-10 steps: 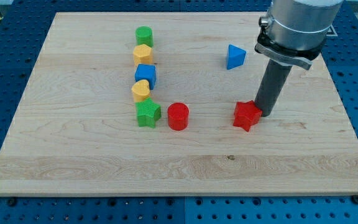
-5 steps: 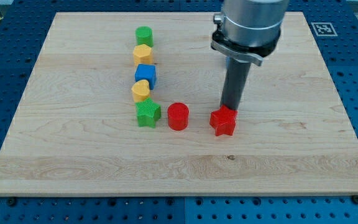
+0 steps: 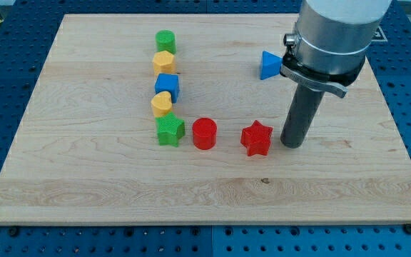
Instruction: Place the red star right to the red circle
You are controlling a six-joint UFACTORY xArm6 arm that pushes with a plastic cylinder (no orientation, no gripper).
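The red star lies on the wooden board, to the right of the red circle with a small gap between them, at about the same height in the view. My tip stands on the board just right of the red star, a little apart from it.
A column of blocks stands left of the red circle: a green circle, a yellow hexagon, a blue cube, a yellow heart and a green star. A blue triangle lies at the upper right, partly behind the arm.
The red star slid left from near the rod to a spot close to the red circle. My tip then moved from behind the star to its right side.
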